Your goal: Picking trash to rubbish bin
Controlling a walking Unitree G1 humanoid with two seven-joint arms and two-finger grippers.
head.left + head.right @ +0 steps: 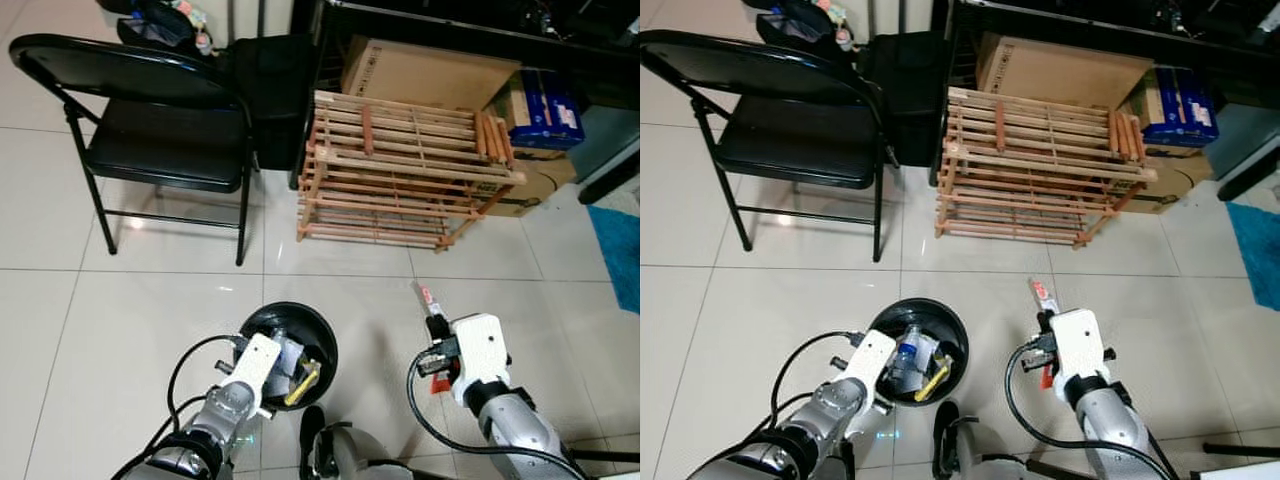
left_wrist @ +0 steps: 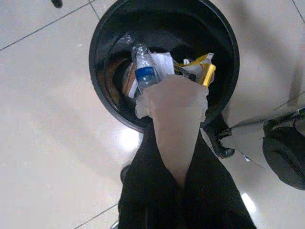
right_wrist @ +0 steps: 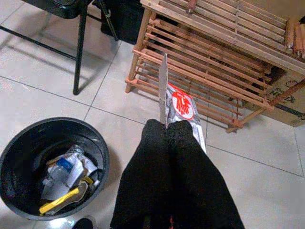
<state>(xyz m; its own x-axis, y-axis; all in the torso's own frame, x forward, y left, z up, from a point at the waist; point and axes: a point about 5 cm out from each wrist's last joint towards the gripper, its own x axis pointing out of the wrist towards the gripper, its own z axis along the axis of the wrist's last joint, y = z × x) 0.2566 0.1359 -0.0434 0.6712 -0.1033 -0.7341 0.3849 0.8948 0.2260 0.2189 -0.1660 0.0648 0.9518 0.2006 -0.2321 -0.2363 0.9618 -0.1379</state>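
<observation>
A round black rubbish bin (image 1: 290, 308) stands on the tiled floor just ahead of me, on the left. Inside it lie a plastic bottle (image 2: 144, 71) with a blue label, a yellow wrapper (image 2: 206, 70) and crumpled paper. My left gripper (image 2: 178, 174) hovers over the bin's near rim, shut on a pale sheet of paper (image 2: 174, 114) that points down into it. To the right of the bin, my right gripper (image 3: 167, 128) is shut on a red-and-white wrapper (image 3: 183, 109), which sticks up over the floor (image 1: 425, 297).
A black folding chair (image 1: 160, 140) stands at the far left, with a black bag (image 1: 275, 90) behind it. A wooden slatted rack (image 1: 400, 170) sits ahead, backed by cardboard boxes (image 1: 430, 70) and a blue box (image 1: 545, 105). A blue mat (image 1: 618, 250) lies at the right edge.
</observation>
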